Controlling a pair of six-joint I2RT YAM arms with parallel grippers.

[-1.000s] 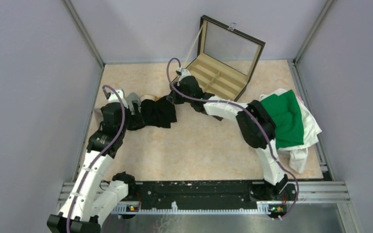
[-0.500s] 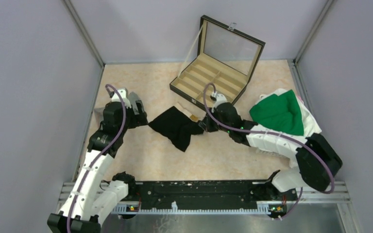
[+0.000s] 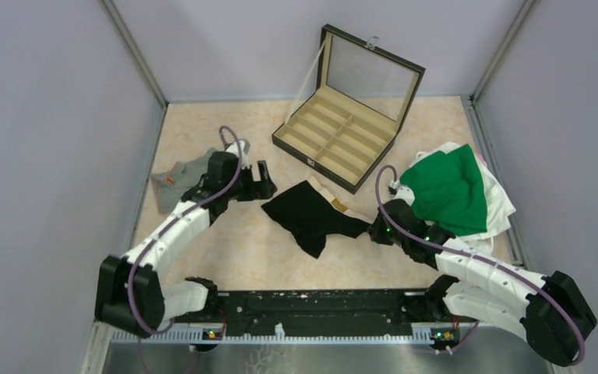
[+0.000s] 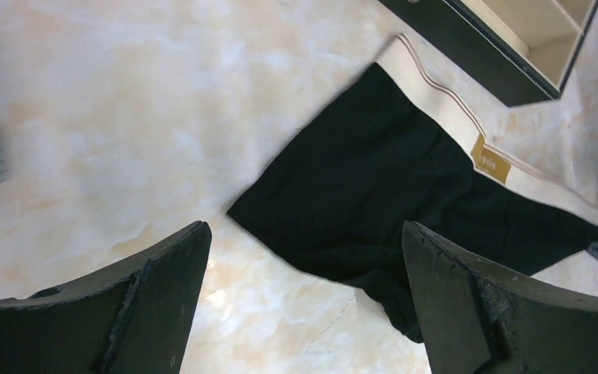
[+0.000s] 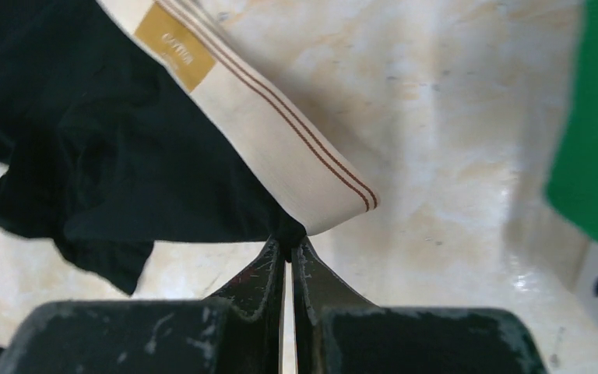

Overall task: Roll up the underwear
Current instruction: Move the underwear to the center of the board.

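We are pinching the black underwear [image 3: 307, 216], lying on the table [image 3: 280, 253] near the case [image 3: 311, 160], by its waistband corner in the clamped right gripper [image 5: 288, 243], hovering the wide-open left gripper [image 4: 304, 231] over its other edge, aiming to stretch it flat before rolling.

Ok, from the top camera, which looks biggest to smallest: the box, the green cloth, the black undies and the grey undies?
1. The box.
2. The green cloth and the black underwear look about alike.
3. The grey underwear, though the left arm hides part of it.
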